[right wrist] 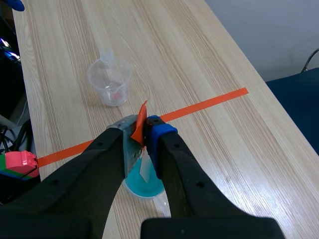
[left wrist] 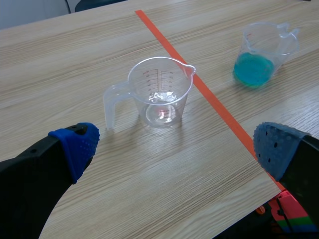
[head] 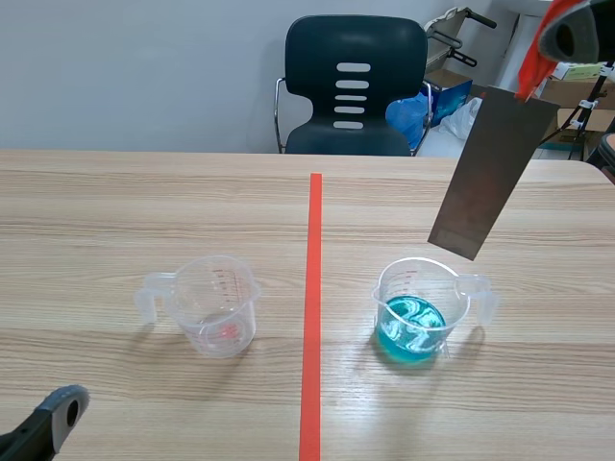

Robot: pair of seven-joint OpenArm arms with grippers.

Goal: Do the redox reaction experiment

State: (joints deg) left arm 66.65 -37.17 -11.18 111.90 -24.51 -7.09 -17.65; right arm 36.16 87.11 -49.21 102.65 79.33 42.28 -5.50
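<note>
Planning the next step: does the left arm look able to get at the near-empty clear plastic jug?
Likely yes: the left gripper is open, the clear plastic jug stands ahead, nothing lies between.

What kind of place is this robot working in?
Probably an office or storeroom serving as a makeshift lab: dark plastic chair, cardboard boxes beside it, and a grey metal strip held above a clear jug of blue liquid.

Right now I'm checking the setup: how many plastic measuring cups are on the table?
2. A clear cup sits left of the tape line; a cup of blue liquid sits right of it, below the metal strip in the right gripper.
</note>
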